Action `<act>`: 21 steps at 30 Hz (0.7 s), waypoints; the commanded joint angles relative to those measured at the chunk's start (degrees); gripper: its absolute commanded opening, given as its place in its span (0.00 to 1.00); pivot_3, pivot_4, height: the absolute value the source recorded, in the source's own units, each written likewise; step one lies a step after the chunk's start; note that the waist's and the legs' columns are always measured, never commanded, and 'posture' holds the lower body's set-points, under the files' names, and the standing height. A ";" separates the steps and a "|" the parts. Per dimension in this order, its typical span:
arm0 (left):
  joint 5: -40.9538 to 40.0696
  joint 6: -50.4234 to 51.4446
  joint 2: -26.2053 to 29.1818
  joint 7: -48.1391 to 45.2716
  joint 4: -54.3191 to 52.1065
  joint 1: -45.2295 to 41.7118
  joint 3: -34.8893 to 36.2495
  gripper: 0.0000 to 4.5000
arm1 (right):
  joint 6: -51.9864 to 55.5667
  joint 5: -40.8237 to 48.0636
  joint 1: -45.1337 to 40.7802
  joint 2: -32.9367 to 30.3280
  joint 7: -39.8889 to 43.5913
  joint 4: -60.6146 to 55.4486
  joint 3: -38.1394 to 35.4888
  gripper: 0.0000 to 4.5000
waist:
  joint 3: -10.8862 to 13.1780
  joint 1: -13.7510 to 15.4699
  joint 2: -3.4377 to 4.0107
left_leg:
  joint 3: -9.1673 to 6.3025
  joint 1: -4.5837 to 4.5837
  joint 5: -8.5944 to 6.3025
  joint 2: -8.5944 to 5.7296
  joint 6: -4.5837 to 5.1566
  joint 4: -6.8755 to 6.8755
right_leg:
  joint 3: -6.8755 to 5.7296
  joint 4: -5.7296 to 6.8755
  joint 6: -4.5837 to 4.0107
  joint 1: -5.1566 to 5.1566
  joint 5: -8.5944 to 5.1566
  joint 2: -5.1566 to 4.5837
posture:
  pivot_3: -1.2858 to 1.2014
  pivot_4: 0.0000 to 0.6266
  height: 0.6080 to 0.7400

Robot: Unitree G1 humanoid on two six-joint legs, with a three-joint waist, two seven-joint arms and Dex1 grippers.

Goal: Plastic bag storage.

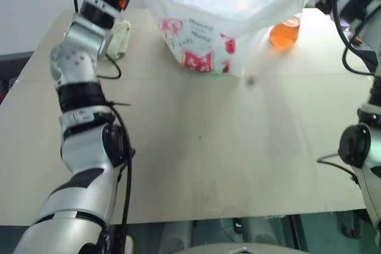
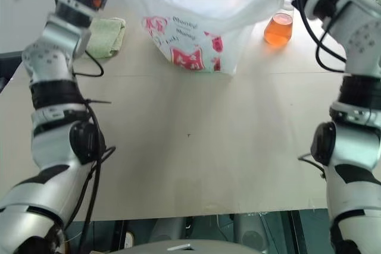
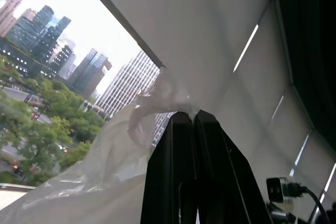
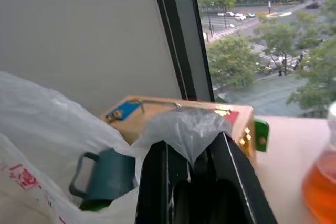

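Hanging between both grippers' fingers (image 3: 181, 145), the plastic bag (image 1: 208, 22) is pinched.

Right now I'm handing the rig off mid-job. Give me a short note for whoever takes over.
Left gripper: shut on the bag, pinching one top edge.
Right gripper: shut on the bag, pinching the other top edge.
Bag: lifted between both grippers above the far side of the table, spread wide, printed lower part hanging just over the tabletop.
Nearby: wooden box behind the bag, a dark green mug inside the bag, flask of orange liquid on the right, green cloth on the left.
Done: bag gripped and raised.
Left: storing it; it is not yet in the box.
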 commanded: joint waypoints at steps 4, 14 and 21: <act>-6.40 8.44 0.14 7.07 -22.32 19.32 2.59 0.01 | 9.10 9.03 10.27 -1.59 -4.64 -19.05 -8.59 0.00 | 0.00 0.06 0.00 | 0.00 0.05 0.00 0.02 0.01 0.14 | 0.04 0.18 0.00 0.00 0.00 0.01 | 0.52 0.24 1.00; 9.97 0.23 1.06 6.07 -37.61 46.02 -7.95 0.01 | 1.86 1.06 47.30 -2.20 -1.43 -42.54 7.71 0.00 | -0.19 0.87 -0.07 | 0.01 0.72 -0.17 0.02 0.31 0.72 | 0.08 0.21 0.01 0.74 -0.01 0.09 | 0.52 0.24 1.00; 8.29 -1.73 4.99 -1.11 -42.68 54.78 -4.64 0.19 | -17.27 -10.72 59.70 -3.49 6.46 -42.69 14.02 0.28 | -0.22 0.50 -0.08 | 0.18 1.67 -0.17 0.22 0.31 0.69 | 0.26 0.16 0.05 1.53 -0.24 0.28 | 0.52 0.24 1.00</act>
